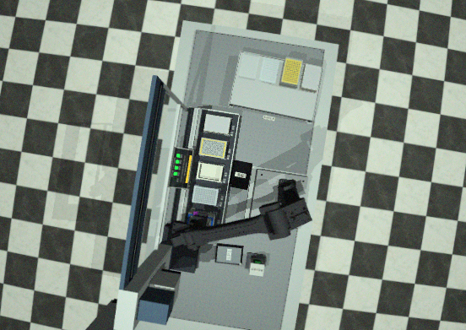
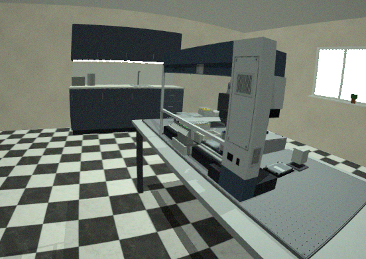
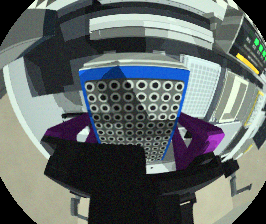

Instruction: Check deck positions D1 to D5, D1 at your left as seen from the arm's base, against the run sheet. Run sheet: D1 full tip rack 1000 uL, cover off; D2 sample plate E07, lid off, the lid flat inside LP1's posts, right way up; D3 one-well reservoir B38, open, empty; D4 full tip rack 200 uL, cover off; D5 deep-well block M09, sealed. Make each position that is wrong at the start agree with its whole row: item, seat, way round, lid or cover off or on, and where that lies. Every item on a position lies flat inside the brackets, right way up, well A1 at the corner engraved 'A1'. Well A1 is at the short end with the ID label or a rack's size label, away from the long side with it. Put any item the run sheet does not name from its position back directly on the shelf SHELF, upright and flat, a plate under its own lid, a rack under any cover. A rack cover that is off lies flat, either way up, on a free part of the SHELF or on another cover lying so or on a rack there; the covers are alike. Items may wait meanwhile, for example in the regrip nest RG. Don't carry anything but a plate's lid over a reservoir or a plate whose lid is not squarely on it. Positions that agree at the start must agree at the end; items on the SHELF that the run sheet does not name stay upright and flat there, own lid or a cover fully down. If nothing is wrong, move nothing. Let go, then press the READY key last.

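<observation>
Jaws were clamped wide across a blue-framed tip rack (image 3: pixel 134 111), gripped by purple fingers on its two sides so that it stayed level. Rack and gripper (image 1: pixel 198 224) were seen at the deck row's (image 1: pixel 234 126) near end, beside the sample plate (image 1: pixel 205 195).

From high overhead we look straight down on the bench (image 1: pixel 325 120). Our side view stands low off one corner, facing along it. Our wrist camera looks closely past the gripper (image 3: pixel 132 156). All share the deck.
</observation>
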Available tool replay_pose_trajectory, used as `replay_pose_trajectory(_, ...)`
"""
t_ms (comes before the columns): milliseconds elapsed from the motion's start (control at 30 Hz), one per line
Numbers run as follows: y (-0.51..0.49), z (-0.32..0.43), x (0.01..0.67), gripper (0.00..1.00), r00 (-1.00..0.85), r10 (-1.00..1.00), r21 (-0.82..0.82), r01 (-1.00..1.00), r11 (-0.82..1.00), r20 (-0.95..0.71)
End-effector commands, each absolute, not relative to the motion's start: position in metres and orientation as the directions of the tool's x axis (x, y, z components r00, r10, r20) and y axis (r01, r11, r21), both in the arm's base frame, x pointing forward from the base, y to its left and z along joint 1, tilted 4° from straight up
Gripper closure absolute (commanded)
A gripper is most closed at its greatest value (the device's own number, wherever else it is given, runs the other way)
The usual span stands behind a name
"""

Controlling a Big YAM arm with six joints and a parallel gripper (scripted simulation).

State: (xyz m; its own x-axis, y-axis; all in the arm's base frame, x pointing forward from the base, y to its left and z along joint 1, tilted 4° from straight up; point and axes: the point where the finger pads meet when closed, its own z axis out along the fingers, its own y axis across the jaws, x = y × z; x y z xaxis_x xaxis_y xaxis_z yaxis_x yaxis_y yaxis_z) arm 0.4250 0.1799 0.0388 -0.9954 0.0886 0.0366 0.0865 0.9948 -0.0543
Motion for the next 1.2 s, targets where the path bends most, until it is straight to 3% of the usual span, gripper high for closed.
replay_pose_trajectory(0,0.185,0.055,0.440,1.00,-0.996,0.088,-0.032,0.089,0.996,-0.009)
replay_pose_trajectory(1167,0.178,0.042,0.434,1.00,-0.996,0.089,-0.041,0.089,0.995,0.006)
